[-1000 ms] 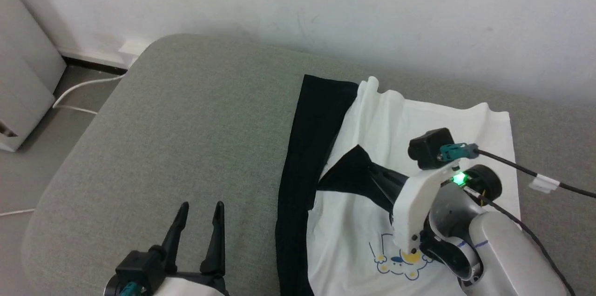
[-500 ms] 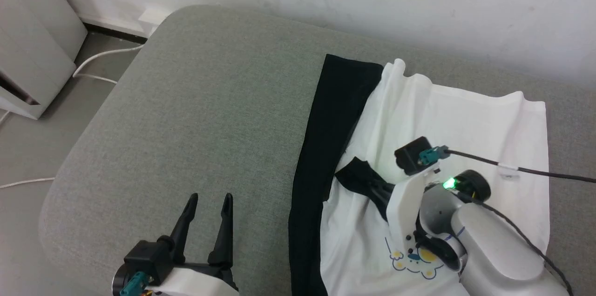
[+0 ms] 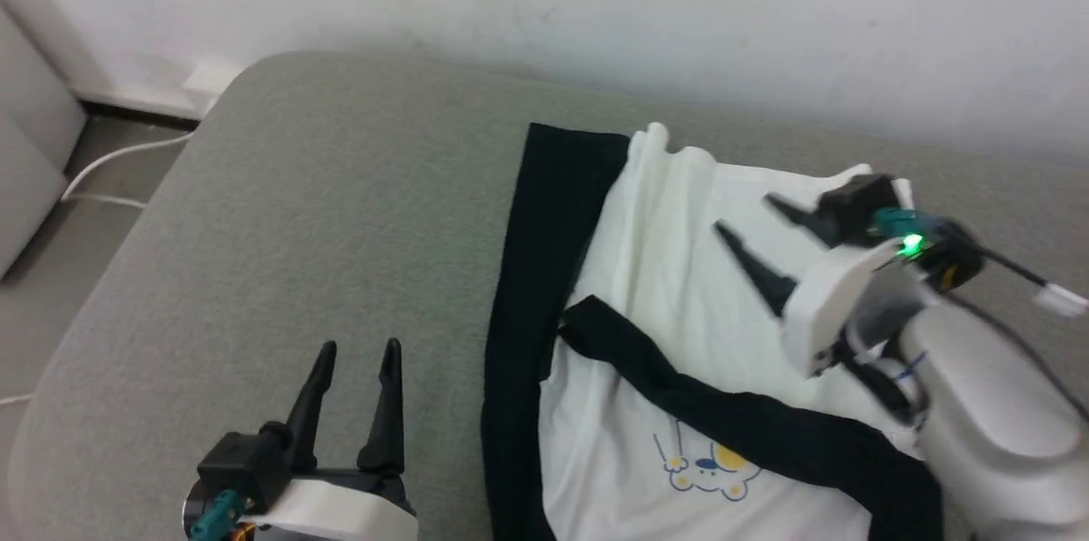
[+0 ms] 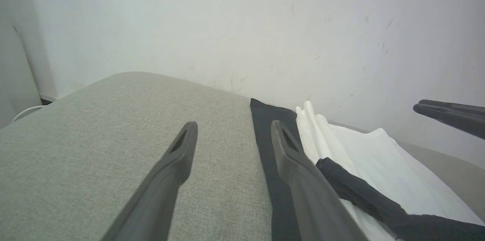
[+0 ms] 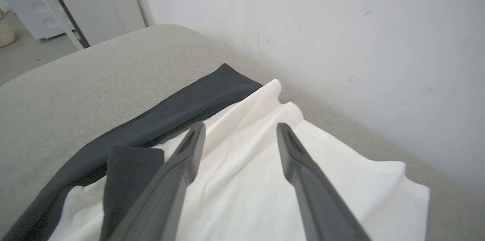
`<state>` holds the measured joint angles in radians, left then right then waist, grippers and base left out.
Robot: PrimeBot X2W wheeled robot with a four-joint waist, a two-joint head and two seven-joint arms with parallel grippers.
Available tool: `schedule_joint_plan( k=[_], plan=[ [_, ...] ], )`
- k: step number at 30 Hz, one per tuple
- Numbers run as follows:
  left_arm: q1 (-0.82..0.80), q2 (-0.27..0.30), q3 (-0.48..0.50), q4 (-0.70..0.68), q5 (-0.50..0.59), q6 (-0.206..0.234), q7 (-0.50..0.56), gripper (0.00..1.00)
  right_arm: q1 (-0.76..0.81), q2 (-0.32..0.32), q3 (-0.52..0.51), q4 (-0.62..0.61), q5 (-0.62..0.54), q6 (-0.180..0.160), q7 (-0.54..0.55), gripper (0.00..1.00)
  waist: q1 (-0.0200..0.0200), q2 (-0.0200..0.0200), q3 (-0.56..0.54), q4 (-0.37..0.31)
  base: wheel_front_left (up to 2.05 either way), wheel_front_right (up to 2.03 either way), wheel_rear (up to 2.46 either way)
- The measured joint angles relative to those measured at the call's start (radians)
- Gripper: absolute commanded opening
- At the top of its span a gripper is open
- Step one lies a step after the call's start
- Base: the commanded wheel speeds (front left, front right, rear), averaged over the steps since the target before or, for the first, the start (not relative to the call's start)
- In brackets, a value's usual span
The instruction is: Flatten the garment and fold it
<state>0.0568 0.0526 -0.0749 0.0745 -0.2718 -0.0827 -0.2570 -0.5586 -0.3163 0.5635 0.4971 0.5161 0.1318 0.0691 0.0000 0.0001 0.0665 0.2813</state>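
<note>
Far left: a white cable (image 3: 111,162) is trailing across the floor beside the grey bench (image 3: 340,201), which is sitting against the white wall (image 3: 595,5).

Left gripper (image 3: 359,347) is hovering over bare upholstery near the bench's front edge. Its fingers are standing spread with nothing between them. In the left wrist view it (image 4: 233,125) is pointing toward the wall, just left of the black fabric.

The garment (image 3: 681,269) is lying on the right half of the bench, with its white hem bunching near the far edge. One black sleeve (image 3: 544,269) is running front to back along the shirt's left side, flat on the upholstery. The other sleeve (image 3: 723,413) is crossing the white chest diagonally, with its end lying just beside the first sleeve. The cartoon print (image 3: 706,469) is showing just below it.

Right gripper (image 3: 744,213) is hanging over the white body toward the far edge, fingers wide apart and gripping nothing. The right wrist view is showing it (image 5: 240,125) over wrinkled white cloth (image 5: 265,180). The tips are not touching the cloth. A green light (image 3: 912,245) is glowing on that wrist.
</note>
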Motion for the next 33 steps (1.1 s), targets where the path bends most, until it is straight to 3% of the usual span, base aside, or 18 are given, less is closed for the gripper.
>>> schedule_joint_plan(
  k=[4,9,13,18,21,26,33],
  plan=[
    [-0.001,-0.001,0.021,-0.02,-0.016,-0.005,0.0,1.0,0.01,-0.057,-0.12,-0.063,-0.127,0.0,-0.109,1.0,0.0,0.0,-0.012,-0.045,0.0,0.0,0.0],
    [-0.003,-0.001,0.038,-0.039,-0.03,-0.005,0.0,1.0,0.144,-0.046,-0.357,-0.191,-0.279,0.0,-0.214,1.0,0.0,0.0,-0.021,-0.102,0.0,0.0,0.0],
    [-0.004,-0.001,0.051,-0.034,-0.028,-0.013,0.0,1.0,0.31,0.042,-0.533,-0.335,-0.392,0.0,-0.263,1.0,0.0,0.0,-0.024,-0.145,0.0,0.0,0.0],
    [-0.039,0.009,0.061,-0.008,-0.026,-0.015,0.0,1.0,0.48,0.183,-0.626,-0.5,-0.485,0.0,-0.291,1.0,0.0,0.0,-0.017,-0.2,0.0,0.0,0.0],
    [-0.09,0.03,0.059,0.007,-0.026,-0.022,0.026,1.0,0.527,0.226,-0.662,-0.553,-0.492,0.0,-0.292,1.0,-0.0001,0.0,-0.005,-0.232,0.0,0.0,0.0],
    [-0.264,0.106,0.054,0.034,-0.027,-0.023,0.21,1.0,0.544,0.247,-0.689,-0.624,-0.49,0.0,-0.277,1.0,0.0,0.0,0.038,-0.276,0.0,0.0,0.0],
    [-0.618,0.269,0.039,0.242,-0.109,-0.04,0.635,1.0,0.535,0.258,-0.696,-0.673,-0.472,0.0,-0.258,1.0,0.0002,0.0,0.133,-0.339,0.0,0.0,0.0]
  ],
)
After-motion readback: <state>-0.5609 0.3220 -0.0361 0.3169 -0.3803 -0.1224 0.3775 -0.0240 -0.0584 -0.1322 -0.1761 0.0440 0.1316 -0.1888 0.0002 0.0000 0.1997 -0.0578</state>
